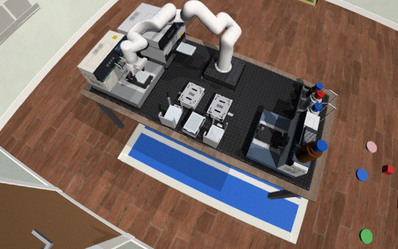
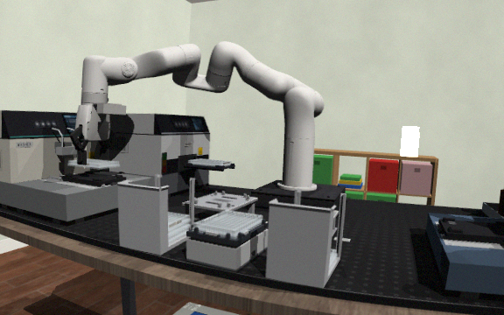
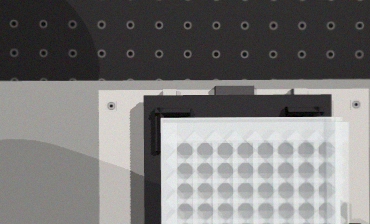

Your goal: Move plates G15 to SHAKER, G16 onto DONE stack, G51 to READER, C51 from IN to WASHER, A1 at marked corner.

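One clear white well plate (image 2: 91, 164) clamped in dark gripper (image 2: 80, 150) fingers, hovering just above black washer nest (image 2: 92, 178), left of frame. Off-centre over locators in wrist view; could seat tilted on release.

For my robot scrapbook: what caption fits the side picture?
The white arm's pincer grips a clear well plate just above the washer's dark nest.

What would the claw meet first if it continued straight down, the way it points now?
Probably the washer's black plate nest, directly beneath the clear well plate that the claw holds. The plate would touch first; the remaining gap looks small.
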Robot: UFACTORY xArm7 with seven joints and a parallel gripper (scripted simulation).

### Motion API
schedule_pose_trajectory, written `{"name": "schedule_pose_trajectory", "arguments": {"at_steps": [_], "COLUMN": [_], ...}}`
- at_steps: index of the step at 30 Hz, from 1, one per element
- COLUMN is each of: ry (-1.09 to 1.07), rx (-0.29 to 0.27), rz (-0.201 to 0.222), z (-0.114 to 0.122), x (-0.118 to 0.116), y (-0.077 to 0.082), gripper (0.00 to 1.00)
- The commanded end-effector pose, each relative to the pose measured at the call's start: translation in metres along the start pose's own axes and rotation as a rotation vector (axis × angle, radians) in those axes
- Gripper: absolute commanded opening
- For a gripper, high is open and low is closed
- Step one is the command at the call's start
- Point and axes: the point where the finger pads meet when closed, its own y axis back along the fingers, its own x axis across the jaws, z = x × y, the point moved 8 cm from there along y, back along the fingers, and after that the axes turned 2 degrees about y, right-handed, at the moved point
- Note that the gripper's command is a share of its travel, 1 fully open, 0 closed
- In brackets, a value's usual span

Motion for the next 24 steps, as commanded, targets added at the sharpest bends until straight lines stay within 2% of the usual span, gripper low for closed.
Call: {"name": "schedule_pose_trajectory", "arguments": {"at_steps": [1,6,24], "ry": [0.000,0.000,0.000], "rx": [-0.004,-0.004,-0.004], "rz": [0.004,0.004,0.004], "z": [0.001,0.000,0.001], "x": [0.001,0.001,0.001], "y": [0.003,0.003,-0.016], "gripper": [0.00,0.00,0.00]}}
